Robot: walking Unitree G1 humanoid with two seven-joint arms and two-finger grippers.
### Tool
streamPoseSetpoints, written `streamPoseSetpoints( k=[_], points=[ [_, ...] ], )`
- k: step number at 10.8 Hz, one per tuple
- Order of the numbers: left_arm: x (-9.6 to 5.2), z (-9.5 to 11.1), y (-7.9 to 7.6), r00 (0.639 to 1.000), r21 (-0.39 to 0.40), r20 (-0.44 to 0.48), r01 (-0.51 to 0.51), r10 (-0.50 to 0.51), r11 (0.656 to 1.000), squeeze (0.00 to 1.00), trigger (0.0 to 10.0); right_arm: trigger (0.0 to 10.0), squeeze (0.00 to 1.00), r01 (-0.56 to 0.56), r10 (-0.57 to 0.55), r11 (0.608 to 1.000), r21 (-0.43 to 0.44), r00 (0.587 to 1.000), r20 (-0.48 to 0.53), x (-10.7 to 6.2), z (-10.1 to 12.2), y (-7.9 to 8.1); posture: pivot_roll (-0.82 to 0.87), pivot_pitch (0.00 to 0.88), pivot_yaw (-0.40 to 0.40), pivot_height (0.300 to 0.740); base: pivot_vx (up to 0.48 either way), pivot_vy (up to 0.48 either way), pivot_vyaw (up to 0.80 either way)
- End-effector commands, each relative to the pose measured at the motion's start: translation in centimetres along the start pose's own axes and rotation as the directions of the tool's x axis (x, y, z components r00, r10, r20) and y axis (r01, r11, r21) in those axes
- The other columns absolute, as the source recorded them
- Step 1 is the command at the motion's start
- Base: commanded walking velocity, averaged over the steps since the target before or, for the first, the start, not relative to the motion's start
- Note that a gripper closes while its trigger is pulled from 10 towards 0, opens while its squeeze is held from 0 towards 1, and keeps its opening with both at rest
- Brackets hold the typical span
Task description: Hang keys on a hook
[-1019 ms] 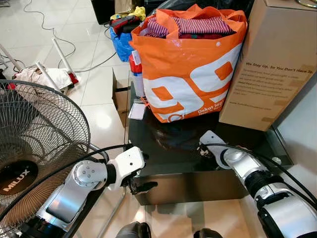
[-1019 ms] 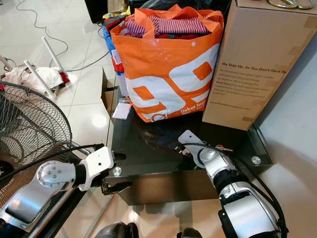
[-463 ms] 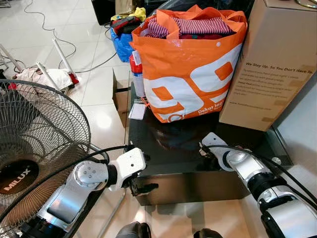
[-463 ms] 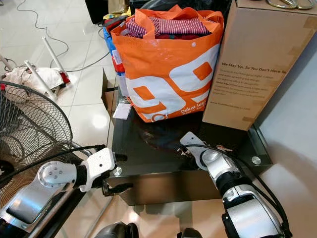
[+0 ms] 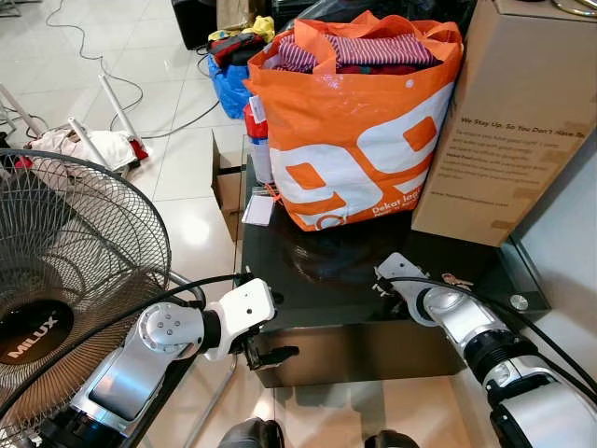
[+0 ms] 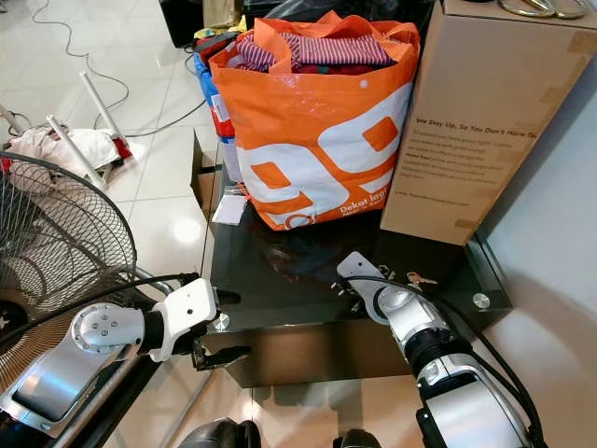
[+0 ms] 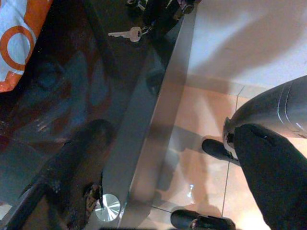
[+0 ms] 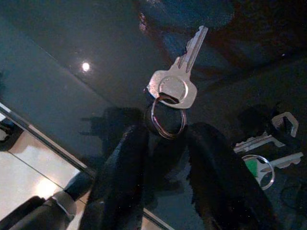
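Observation:
A silver key (image 8: 175, 81) on a metal ring lies on the black glass table (image 5: 308, 280), near its front edge. My right gripper (image 8: 167, 129) is down at the table, its two black fingers (image 8: 120, 172) pressed against the ring from both sides. From the left wrist view the same key (image 7: 125, 33) sticks out flat from those fingertips. A second bunch of keys (image 8: 266, 143) with a green tag lies just beside it, to the right of my right arm (image 5: 457, 278). My left gripper (image 5: 275, 355) hangs open above the table's front left corner.
A full orange shopping bag (image 5: 354, 131) and a tall cardboard box (image 5: 513, 121) stand at the back of the table. A large floor fan (image 5: 65, 280) is close on my left. Cables, a cloth and bags lie on the tiled floor beyond.
My right gripper has drawn back slightly toward the table's front edge, uncovering the second bunch of keys beside it. The left arm has barely moved.

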State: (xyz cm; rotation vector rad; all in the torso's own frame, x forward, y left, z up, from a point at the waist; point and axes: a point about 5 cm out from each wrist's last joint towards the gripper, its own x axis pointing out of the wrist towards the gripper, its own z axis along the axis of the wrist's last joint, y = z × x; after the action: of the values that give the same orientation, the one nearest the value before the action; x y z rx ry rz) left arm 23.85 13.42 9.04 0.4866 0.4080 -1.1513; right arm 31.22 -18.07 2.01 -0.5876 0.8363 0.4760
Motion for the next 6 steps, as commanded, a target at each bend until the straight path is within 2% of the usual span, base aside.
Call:
streamPoseSetpoints(
  k=[1,6],
  points=[
    [-0.06,0.01,0.23,1.000,0.008,-0.013,0.000,0.000,1.000,1.00,10.0,0.0,0.00,-0.003,0.005,1.000,0.030,0.998,-0.061,0.20,-1.74,0.52,-0.12,0.097,0.104,0.740,0.000,0.000,0.00],
    [-0.06,-0.07,0.33,1.000,0.012,-0.019,0.002,-0.002,1.000,1.00,10.0,0.0,0.00,0.029,-0.027,0.998,0.056,0.999,-0.043,0.26,-1.67,0.52,-0.12,0.103,0.107,0.740,0.000,0.000,0.00]
  ],
)
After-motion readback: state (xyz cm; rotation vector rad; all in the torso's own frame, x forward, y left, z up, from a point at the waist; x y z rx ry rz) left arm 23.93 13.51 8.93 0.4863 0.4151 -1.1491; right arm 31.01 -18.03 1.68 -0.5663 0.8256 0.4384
